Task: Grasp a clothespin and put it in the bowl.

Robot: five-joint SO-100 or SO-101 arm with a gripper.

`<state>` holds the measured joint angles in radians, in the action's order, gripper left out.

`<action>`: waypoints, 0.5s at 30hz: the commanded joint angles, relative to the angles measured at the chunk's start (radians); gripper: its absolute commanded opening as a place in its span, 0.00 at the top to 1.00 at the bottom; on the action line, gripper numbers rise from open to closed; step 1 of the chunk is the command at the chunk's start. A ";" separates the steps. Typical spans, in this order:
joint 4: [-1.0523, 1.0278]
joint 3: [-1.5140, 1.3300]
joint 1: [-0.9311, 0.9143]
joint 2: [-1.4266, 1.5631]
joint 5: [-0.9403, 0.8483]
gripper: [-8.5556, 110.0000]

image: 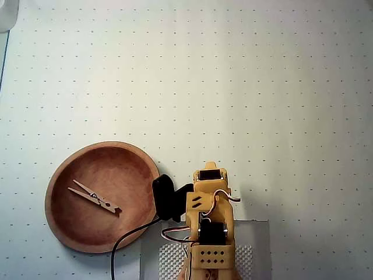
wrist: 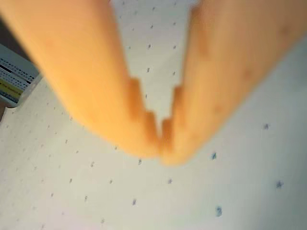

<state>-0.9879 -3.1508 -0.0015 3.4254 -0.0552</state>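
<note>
A light wooden clothespin lies inside the reddish-brown wooden bowl at the lower left of the overhead view. The orange arm is folded back beside the bowl's right rim, with its gripper pointing up the picture and apart from the bowl. In the wrist view the two orange fingers fill the frame and their tips meet, so the gripper is shut with nothing between them. Neither bowl nor clothespin shows in the wrist view.
A white dotted mat covers the table. The arm's base stands on a grey plate at the bottom edge, with a black cable running past the bowl. A labelled object sits at the wrist view's left edge.
</note>
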 commanded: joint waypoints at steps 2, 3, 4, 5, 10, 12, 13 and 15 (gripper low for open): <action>0.000 0.021 -0.002 0.021 0.015 0.95; 0.000 0.021 -0.002 0.021 0.017 0.95; 0.000 0.021 -0.002 0.021 0.025 0.95; 0.000 0.021 -0.002 0.021 0.035 0.95; 0.000 0.023 -0.002 0.020 0.054 0.95; 0.000 0.023 0.000 0.020 0.054 0.95; 0.000 0.023 0.000 0.020 0.052 0.95; 0.000 0.023 -0.002 0.018 0.052 0.95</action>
<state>-0.9879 -3.1508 -0.0015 3.4254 -0.0123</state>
